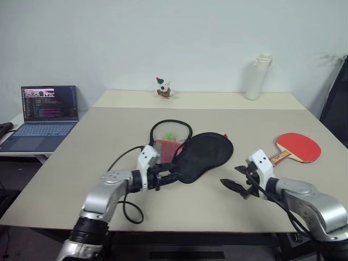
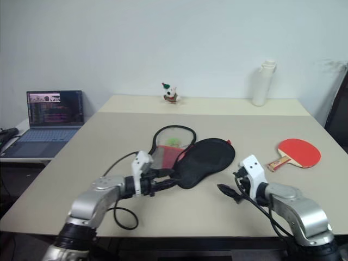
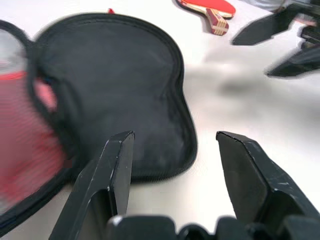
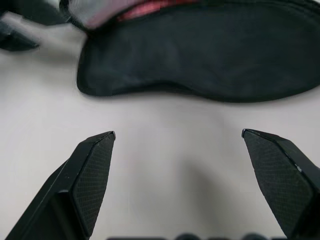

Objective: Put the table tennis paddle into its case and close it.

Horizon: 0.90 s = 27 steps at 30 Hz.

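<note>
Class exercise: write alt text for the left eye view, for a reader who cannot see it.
An opened paddle case, black flap folded out, lies mid-table between the left gripper and the right gripper, both with jaws open and holding nothing. The table tennis paddle lies apart, on the right side. At the far edge stand a white bottle and a small figurine.

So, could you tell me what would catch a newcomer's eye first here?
The open case at the table's middle, black half flapped out with red inside. The red paddle lies apart toward the table's right edge. Both claws hover open, the left claw at the case's near end, the right claw over bare table.
</note>
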Motion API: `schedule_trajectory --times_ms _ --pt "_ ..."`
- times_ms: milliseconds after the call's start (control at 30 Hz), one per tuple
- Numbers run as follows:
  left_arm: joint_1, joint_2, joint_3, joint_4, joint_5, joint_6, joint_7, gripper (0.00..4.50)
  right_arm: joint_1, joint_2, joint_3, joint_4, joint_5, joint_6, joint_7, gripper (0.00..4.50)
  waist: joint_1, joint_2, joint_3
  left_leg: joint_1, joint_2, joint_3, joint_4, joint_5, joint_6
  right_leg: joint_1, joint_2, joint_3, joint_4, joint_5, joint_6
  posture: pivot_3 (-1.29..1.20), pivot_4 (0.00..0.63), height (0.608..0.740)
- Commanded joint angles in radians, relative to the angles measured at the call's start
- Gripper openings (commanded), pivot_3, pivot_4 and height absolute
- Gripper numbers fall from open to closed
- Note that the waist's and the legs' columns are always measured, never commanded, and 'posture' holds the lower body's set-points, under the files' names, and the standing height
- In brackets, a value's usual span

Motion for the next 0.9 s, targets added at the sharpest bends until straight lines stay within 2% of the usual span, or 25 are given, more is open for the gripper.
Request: schedule_trajectory --times_ms 33,167,400,733,900 --pt "-0.006 0.052 0.064 -0.010 -0.023 -0.052 -0.025 2.83 -0.044 0.080 -0.022 0.026 0.024 0.039 -0.066 4.50 0.000 0.000 0.000 0.000 0.000 0.000 0.000 0.000 0.000 0.000 0.000 0.000 0.000 0.000 0.000 0.00 0.150 0.740" --pt "-0.004 0.087 0.086 0.005 -0.017 -0.068 -0.024 2.83 -0.076 0.159 -0.011 0.085 0.023 0.083 -0.110 4.50 0.003 0.000 0.000 -0.001 -0.001 0.000 -0.001 0.000 0.000 0.000 -0.001 -0.001 -0.001 0.000 0.000 0.00 0.150 0.740" --pt "-0.005 0.095 0.092 -0.005 -0.021 -0.061 -0.004 2.83 -0.150 0.280 0.020 0.223 -0.008 0.114 -0.195 4.50 -0.001 0.000 0.000 -0.001 0.000 0.001 -0.001 0.000 0.000 -0.001 -0.001 0.000 0.000 0.000 0.000 0.00 0.150 0.740" --pt "-0.014 0.089 0.084 -0.016 -0.021 -0.054 0.011 2.83 -0.248 0.393 0.056 0.348 -0.052 0.061 -0.235 4.50 -0.015 0.000 0.000 0.000 0.001 0.001 -0.001 0.000 0.000 -0.002 0.000 0.000 0.002 0.000 0.000 0.00 0.150 0.740" --pt "-0.013 0.090 0.081 -0.026 -0.026 -0.050 0.012 2.83 -0.261 0.416 0.068 0.366 -0.067 0.044 -0.239 4.50 -0.022 0.001 0.000 -0.001 0.001 0.001 -0.001 0.000 0.000 -0.003 0.000 0.000 0.002 0.000 0.000 0.00 0.150 0.740"
